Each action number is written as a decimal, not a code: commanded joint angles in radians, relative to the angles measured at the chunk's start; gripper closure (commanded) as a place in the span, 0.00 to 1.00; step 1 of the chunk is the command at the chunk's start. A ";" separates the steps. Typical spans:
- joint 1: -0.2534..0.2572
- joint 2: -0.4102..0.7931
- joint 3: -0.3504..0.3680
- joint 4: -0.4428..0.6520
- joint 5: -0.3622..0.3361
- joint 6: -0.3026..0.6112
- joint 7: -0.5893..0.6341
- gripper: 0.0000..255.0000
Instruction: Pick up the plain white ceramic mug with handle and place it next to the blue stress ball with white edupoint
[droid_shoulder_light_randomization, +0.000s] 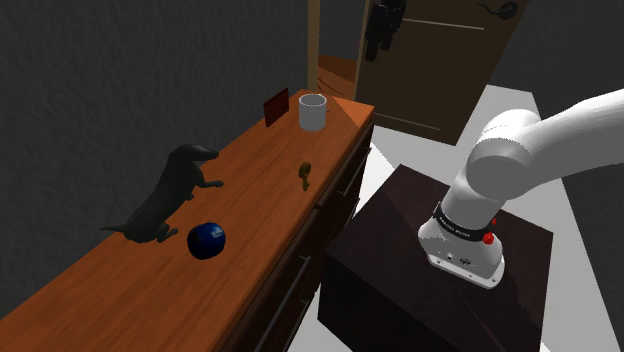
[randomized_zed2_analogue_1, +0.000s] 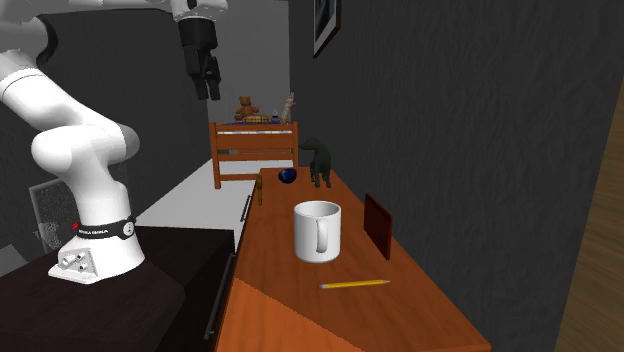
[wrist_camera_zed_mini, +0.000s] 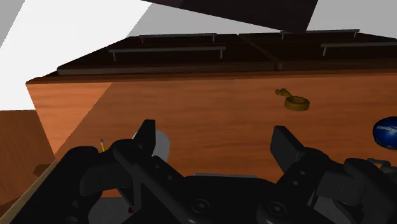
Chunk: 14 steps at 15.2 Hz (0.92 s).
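Much higher than the tabletop (droid_shoulder_light_randomization: 260, 190), hovering with the tool (randomized_zed2_analogue_1: 209, 90) gaping wide, gripping nothing.
Overlooking a dark dog figure (droid_shoulder_light_randomization: 170, 195) mid-tabletop, the white mug (randomized_zed2_analogue_1: 317, 231) sitting upright at one end, well apart from the blue ball (droid_shoulder_light_randomization: 206, 240) lying beside the dog figure, a yellow pencil (randomized_zed2_analogue_1: 355, 285) lying near the mug.

A plain white mug (droid_shoulder_light_randomization: 312, 112) is seen standing upright on the wooden tabletop (droid_shoulder_light_randomization: 260, 190), near one end of it, with its mouth open upward. In the second exterior view its handle is turned toward the camera. A dark blue, glossy round ball (droid_shoulder_light_randomization: 206, 240) is found resting on the same tabletop, well apart from the mug and toward the other end.
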 joint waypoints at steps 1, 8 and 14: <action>0.000 0.000 0.000 0.000 0.000 0.000 0.000 0.00; -0.011 0.197 -0.006 -0.033 -0.007 0.235 0.012 0.00; -0.020 0.402 -0.014 -0.005 -0.011 0.415 0.023 0.00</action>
